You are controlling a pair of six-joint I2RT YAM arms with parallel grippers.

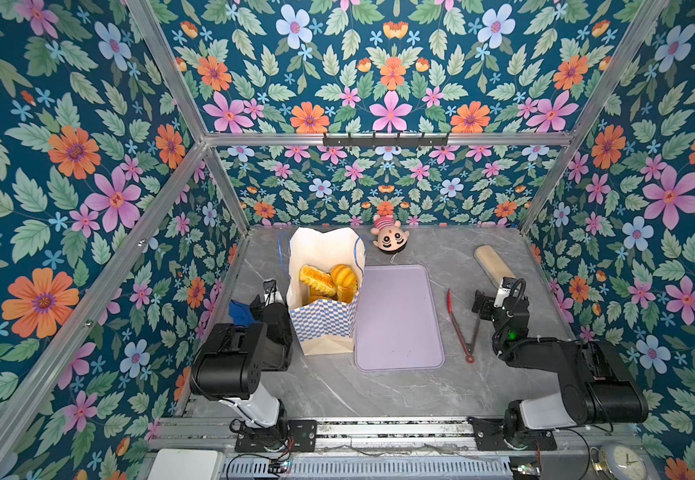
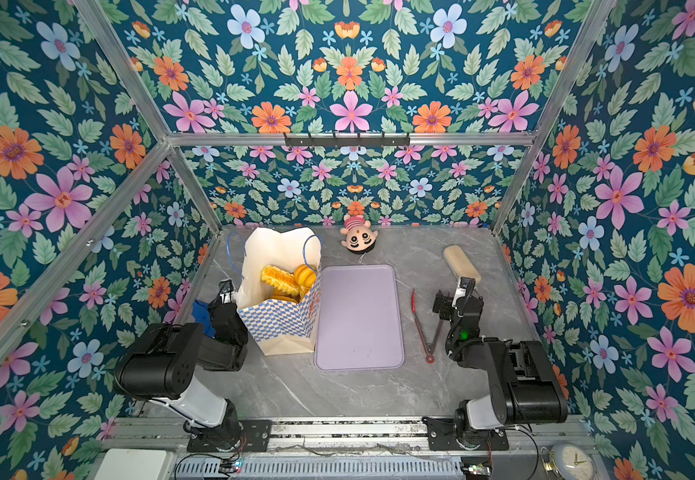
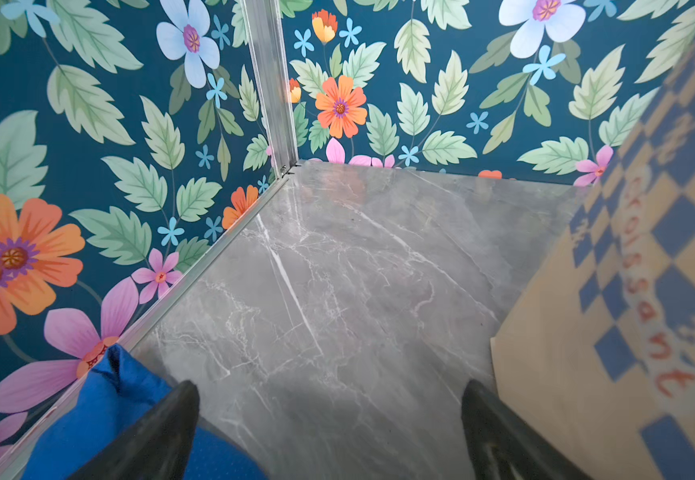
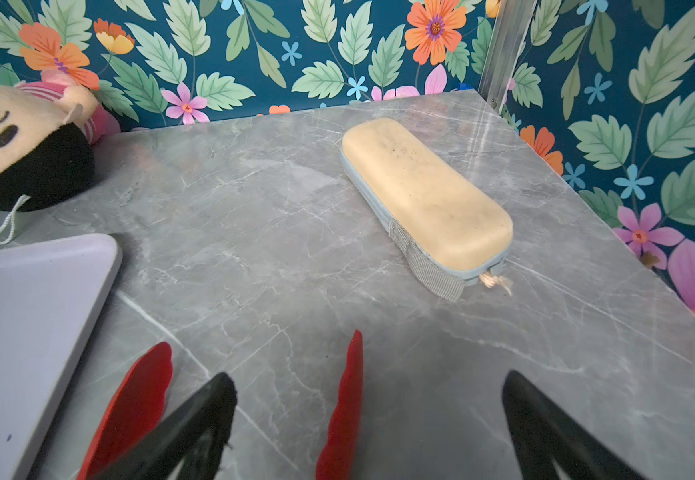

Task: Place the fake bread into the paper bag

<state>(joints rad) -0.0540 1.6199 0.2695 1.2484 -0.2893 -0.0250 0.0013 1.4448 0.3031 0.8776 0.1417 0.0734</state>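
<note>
Left tool (image 3: 331, 388): released, jaws wide, only bare bench (image 3: 337, 270) between them.
Beside it: the paper bag (image 1: 322, 322) stands upright just off its inner finger; a blue cloth (image 3: 104, 399) lies at the outer one.
Fake bread (image 1: 329, 280): inside the bag, ridged loaves and a round bun showing at the mouth.
Right tool (image 4: 369, 377): released and empty; red tongs (image 1: 460, 324) lie by its fingers, a beige case (image 4: 428, 195) ahead.
Between the tools: lilac tray (image 1: 397, 316), bare.
Step, judged: packing looks finished.
Doing it well: move the left tool away from the bag wall so the bag does not tip, and leave the case alone.
</note>
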